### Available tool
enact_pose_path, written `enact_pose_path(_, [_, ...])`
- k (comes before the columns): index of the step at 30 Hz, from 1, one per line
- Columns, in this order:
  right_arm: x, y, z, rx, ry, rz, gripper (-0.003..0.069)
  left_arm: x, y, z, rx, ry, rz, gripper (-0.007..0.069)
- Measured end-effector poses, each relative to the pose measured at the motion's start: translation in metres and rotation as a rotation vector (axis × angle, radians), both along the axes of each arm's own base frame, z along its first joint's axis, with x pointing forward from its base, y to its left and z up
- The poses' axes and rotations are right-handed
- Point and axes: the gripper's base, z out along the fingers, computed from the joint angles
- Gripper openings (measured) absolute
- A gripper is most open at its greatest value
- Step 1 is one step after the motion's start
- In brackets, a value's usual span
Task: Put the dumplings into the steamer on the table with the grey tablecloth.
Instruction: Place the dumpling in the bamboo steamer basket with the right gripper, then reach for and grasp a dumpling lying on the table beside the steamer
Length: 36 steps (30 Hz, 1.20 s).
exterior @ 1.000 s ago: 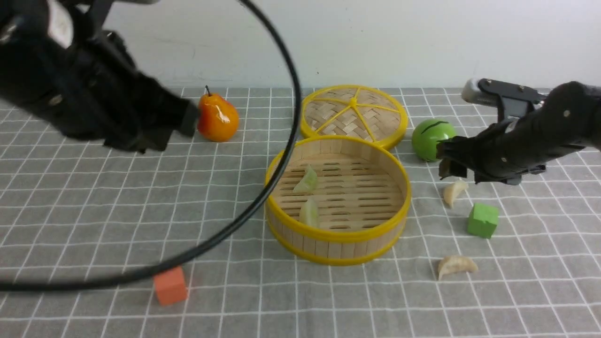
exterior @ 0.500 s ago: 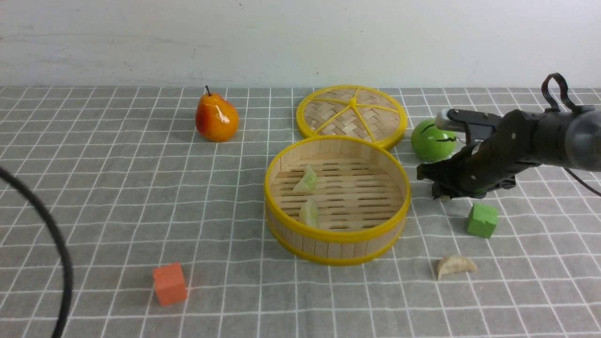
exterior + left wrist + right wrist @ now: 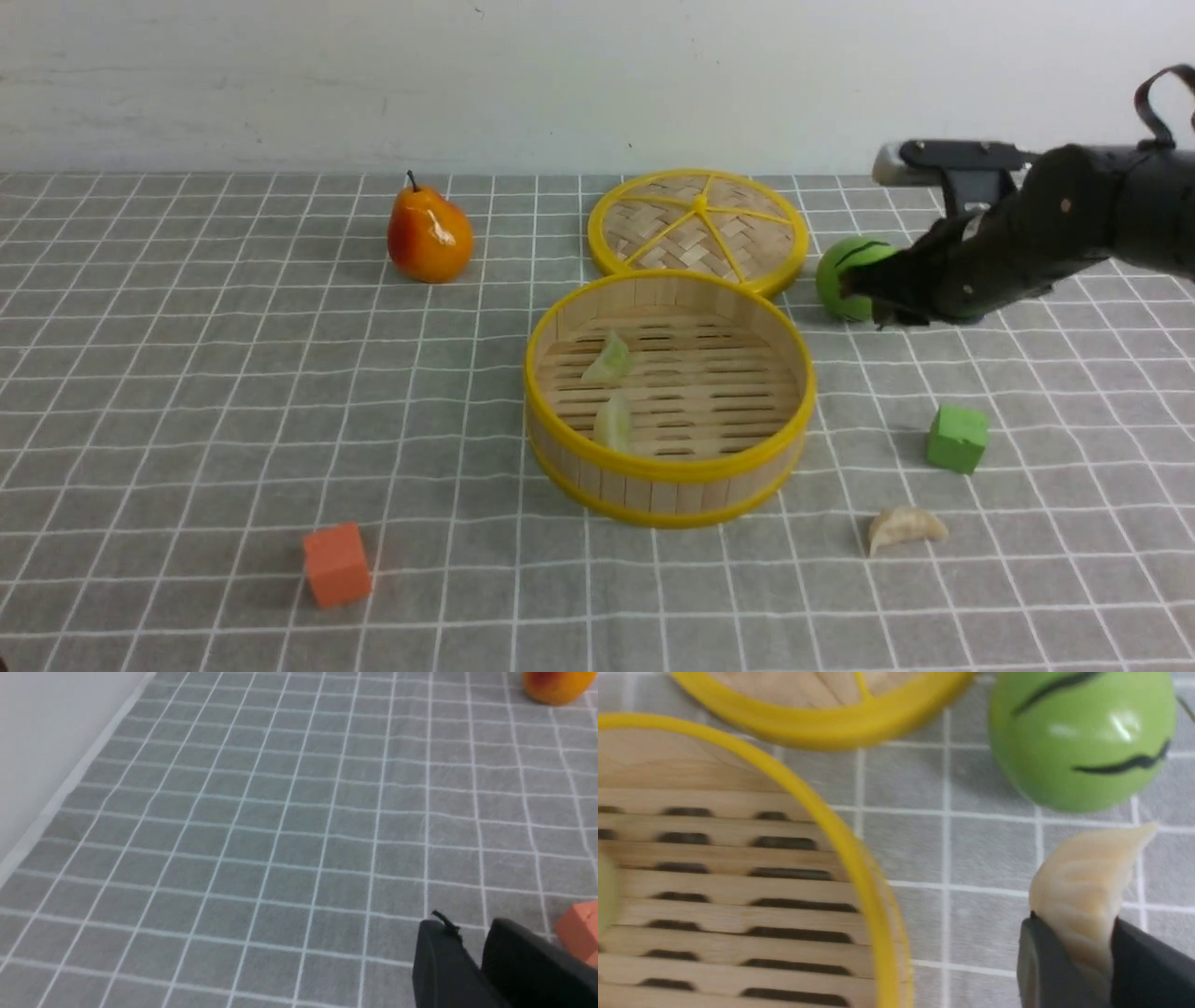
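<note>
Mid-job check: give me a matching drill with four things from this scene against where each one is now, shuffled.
1. green dumplings
2. far cream dumpling
3. near cream dumpling
4. lid

A. on the cloth, nearer the robot than the green cube
B. inside the steamer
C. pinched in the right end effector
D. on the cloth behind the steamer

Pairs: 1-B, 2-C, 3-A, 4-D

The matt black plastic jaws of the right gripper [image 3: 1076,933] pinch a cream-beige crescent dumpling [image 3: 1083,882] that looks waxy and softly pleated. Just beyond the jaws, the round green ball with black streaks [image 3: 1083,737] is glossy and smooth. Beside them, the round bamboo steamer [image 3: 841,844] shows dry, unvarnished slats under a smooth yellow rim. The grey gridded tablecloth [image 3: 985,849] is matt fabric.
</note>
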Motion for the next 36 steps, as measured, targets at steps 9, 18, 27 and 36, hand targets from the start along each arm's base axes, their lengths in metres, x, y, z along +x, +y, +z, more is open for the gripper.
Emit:
enact_pose_path(9, [-0.009, 0.086, -0.034, 0.009, -0.023, 0.207, 0.0137, -0.003, -0.001, -0.004, -0.008, -0.065, -0.048, 0.0141])
enact_pose_path(18, [-0.004, 0.086, -0.055, 0.022, 0.019, 0.186, 0.0323, -0.006, 0.001, -0.003, -0.017, -0.086, -0.046, 0.0148])
enact_pose_path(27, [-0.072, 0.069, 0.039, -0.143, 0.172, 0.498, 0.0529, -0.006, -0.002, -0.004, -0.064, -0.068, -0.059, 0.015])
enact_pose_path(36, [-0.09, 0.025, -0.014, -0.283, 0.287, 0.565, 0.0536, -0.006, -0.004, -0.003, -0.079, -0.08, -0.08, 0.0154])
